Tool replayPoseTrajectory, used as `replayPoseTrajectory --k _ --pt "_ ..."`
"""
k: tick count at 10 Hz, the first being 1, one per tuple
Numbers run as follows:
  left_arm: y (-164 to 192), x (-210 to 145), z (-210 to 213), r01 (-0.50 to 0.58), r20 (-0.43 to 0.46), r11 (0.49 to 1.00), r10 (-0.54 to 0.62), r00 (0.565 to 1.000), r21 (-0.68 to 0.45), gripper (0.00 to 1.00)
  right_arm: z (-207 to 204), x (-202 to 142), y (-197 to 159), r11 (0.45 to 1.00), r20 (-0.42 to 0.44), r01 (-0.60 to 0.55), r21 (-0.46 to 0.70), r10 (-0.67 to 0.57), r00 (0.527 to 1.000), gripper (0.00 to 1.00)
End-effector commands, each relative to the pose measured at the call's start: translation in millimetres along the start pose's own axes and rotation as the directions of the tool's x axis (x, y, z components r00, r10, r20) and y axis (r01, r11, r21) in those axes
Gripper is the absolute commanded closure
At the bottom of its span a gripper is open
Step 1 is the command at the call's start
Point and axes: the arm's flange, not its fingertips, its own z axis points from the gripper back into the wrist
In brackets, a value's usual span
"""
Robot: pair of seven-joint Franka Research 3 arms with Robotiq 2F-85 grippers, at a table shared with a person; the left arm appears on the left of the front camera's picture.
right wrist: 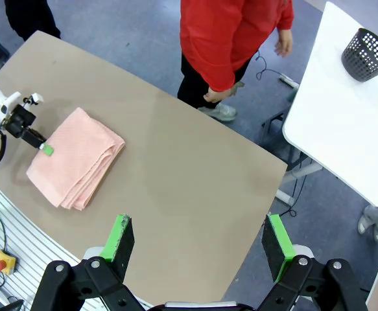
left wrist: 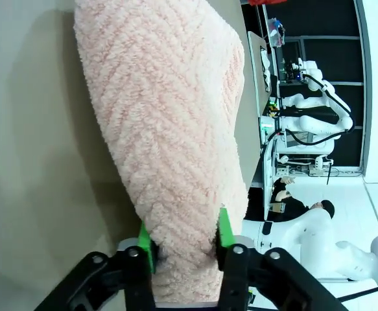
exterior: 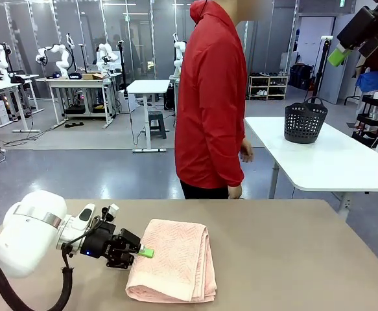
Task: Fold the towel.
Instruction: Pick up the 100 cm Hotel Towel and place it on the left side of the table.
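My left jaws (left wrist: 182, 243) are pinched tight on the near edge of the towel (left wrist: 169, 129), green pads squeezing the pile from both sides, so I've got a proper bite on it. From the front that's the towel's left side (exterior: 172, 269), with the jaws (exterior: 144, 253) coming in low and flat over the desk (exterior: 292, 259).

My right jaws (right wrist: 195, 243) are spread wide with nothing between them, hanging high above the desk and well away from the towel, just looking down on the whole setup.

As for progress: the towel (right wrist: 75, 159) already sits as a thick rectangle near my left corner of the desk, with several layers showing along one edge. So I'd say a good part of the folding is done already. I can't count the layers exactly though. What's left, my guess, is one more pull: draw the folded towel to the left across the desk and let go. Can't tell if that would be the final move.

A person in a red jacket (exterior: 208, 97) stands at the far side of the desk, hands off the towel.
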Motion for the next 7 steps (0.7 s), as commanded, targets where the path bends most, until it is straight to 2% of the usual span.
replayPoseTrajectory --k 1,2,5,7 --pt "-0.1 1.1 4.2 -0.006 0.031 0.999 0.007 1.0 -0.032 0.97 1.0 0.5 -0.9 1.0 0.001 0.002 -0.003 -0.002 1.0 0.0" --pt "-0.1 1.0 10.7 -0.007 0.038 1.0 0.008 0.999 -0.02 1.0 1.0 0.5 -0.9 1.0 0.001 0.002 -0.003 -0.002 1.0 0.0" --pt "7.3 -2.3 57.8 -0.005 0.061 0.999 0.003 0.998 0.036 1.0 1.0 0.5 -0.9 1.0 0.001 0.002 -0.003 -0.002 1.0 0.0" --pt "14.4 -12.9 106.9 -0.001 0.05 1.0 0.002 0.999 -0.016 1.0 1.0 0.5 -0.9 1.0 0.001 0.002 -0.003 -0.002 1.0 0.0"
